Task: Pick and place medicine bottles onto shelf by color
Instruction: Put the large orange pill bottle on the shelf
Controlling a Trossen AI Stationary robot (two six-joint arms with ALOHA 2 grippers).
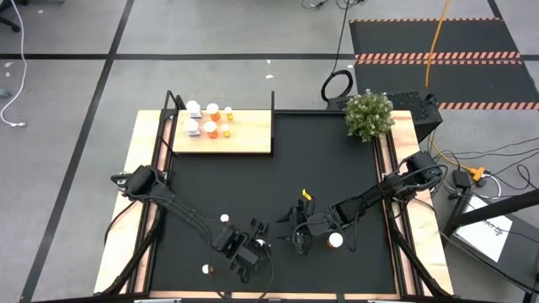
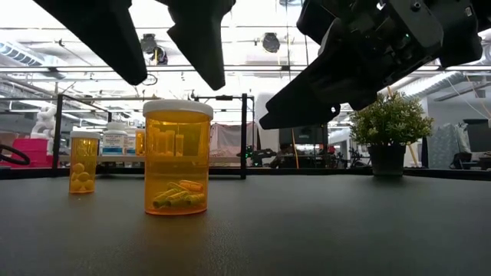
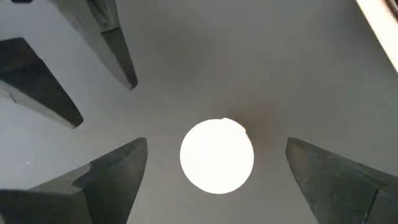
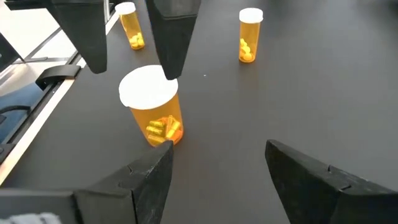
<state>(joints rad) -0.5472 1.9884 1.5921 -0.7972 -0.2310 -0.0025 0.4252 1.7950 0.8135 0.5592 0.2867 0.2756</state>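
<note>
A large orange medicine bottle with a white cap (image 2: 177, 157) stands upright on the black mat near the front edge. My left gripper (image 3: 216, 146) hangs open just above it, pointing steeply down, one finger on either side of the cap (image 3: 216, 155) and clear of it. My right gripper (image 4: 217, 149) is open a little to the bottle's right, low over the mat, with nothing between its fingers. Two smaller orange bottles (image 4: 249, 34) (image 4: 129, 25) stand on the mat beyond. The shelf (image 1: 253, 139) lies at the far left and carries several bottles, white ones (image 1: 193, 109) at its left end.
Another white-capped bottle (image 1: 335, 240) stands beside my right arm. A potted plant (image 1: 368, 114) stands at the mat's far right corner. Black posts (image 1: 273, 99) rise at the shelf's edges. Bare mat stretches between the shelf and the grippers.
</note>
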